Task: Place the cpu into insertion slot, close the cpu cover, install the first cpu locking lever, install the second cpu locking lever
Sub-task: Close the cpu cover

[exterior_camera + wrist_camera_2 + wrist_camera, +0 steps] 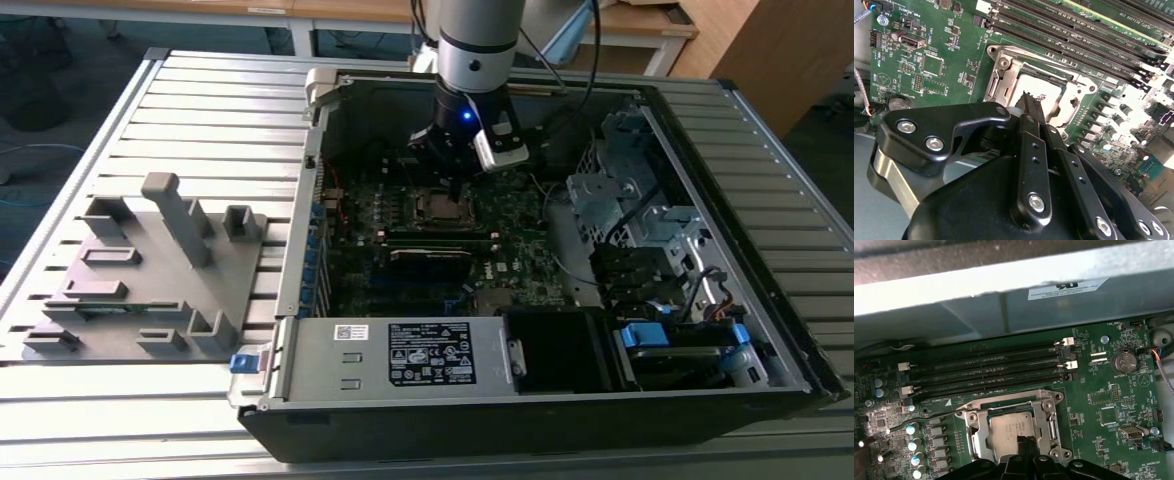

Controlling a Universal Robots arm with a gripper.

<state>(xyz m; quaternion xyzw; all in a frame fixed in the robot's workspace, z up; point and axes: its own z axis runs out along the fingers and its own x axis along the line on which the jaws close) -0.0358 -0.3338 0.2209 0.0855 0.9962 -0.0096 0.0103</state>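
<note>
The pincer (1030, 99), its tips drawn narrow and holding nothing, is hovering just above the insertion slot (987, 435). The cpu (1010, 430) is lying inside that slot, and the cpu cover (1053, 426) is lying flat over it.

The arm (477, 40) is a pale silver-grey cylinder ending in a black wrist with a small blue light (463, 115), a white box (503, 150) mounted beside it and black cables (595, 30) trailing off, and its gripper (1030, 100) is matte black linkage bars pinned with bright silver screws (1036, 201).
</note>
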